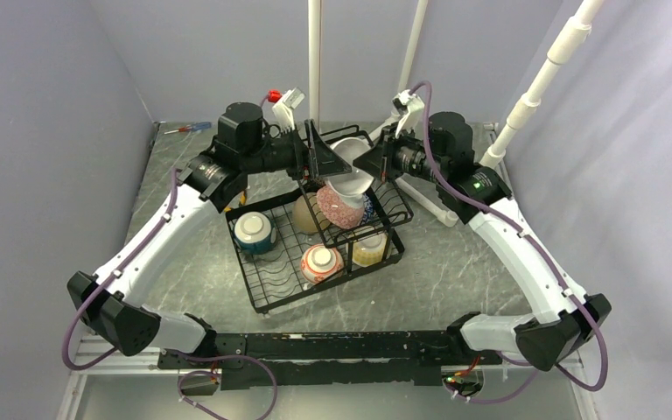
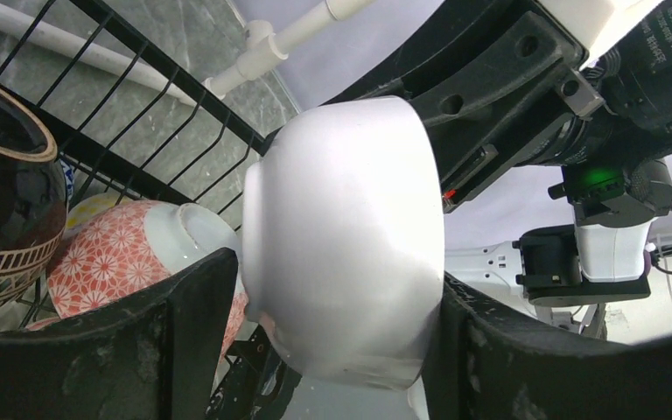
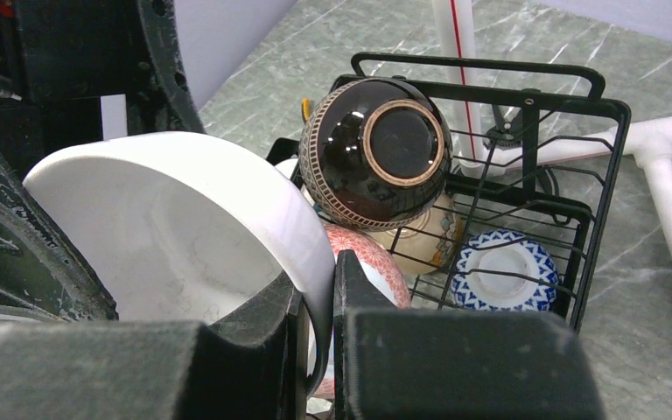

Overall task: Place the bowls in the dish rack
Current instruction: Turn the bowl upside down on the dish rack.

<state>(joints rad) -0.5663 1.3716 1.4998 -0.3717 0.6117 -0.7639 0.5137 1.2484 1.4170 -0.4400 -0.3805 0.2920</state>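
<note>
Locate both arms reaching from the near-edge bases, elbows bowed outward, forearms converging over the far end of the dish rack (image 1: pixel 258 302). Find the left gripper (image 1: pixel 322 156) spread wide, fingers (image 2: pixel 192 332) flanking the white bowl (image 1: pixel 350 179), one beside its foot, one beside its rim; contact not determinable. Find the right gripper (image 1: pixel 374 162) facing it from the opposite side, pressed nearly together and pinching the white bowl's rim, one finger inside, one outside. Note the white bowl tilted on its side above the rack's raised far tier, directly over a pink-red patterned bowl (image 1: pixel 339 207). In that tier: a brown striped bowl (image 3: pixel 372 153) on its side, foot toward the right wrist camera, a cream bowl (image 3: pixel 420 245) under it, a blue-white bowl (image 3: pixel 503 276) upside down near the right wall. On the lower tray: a teal bowl (image 1: pixel 254 232) at the left, a red-and-white bowl (image 1: pixel 322 262) and a yellow bowl (image 1: pixel 369 249) toward the near right, with bare wire along the near rim. Underneath, a grey marbled table (image 1: pixel 464 271), open on both sides of the rack. Beyond, white pipes (image 1: pixel 315 52) at the back, a screwdriver (image 1: pixel 188 128) in the far left corner, plain pale walls on three sides.
</note>
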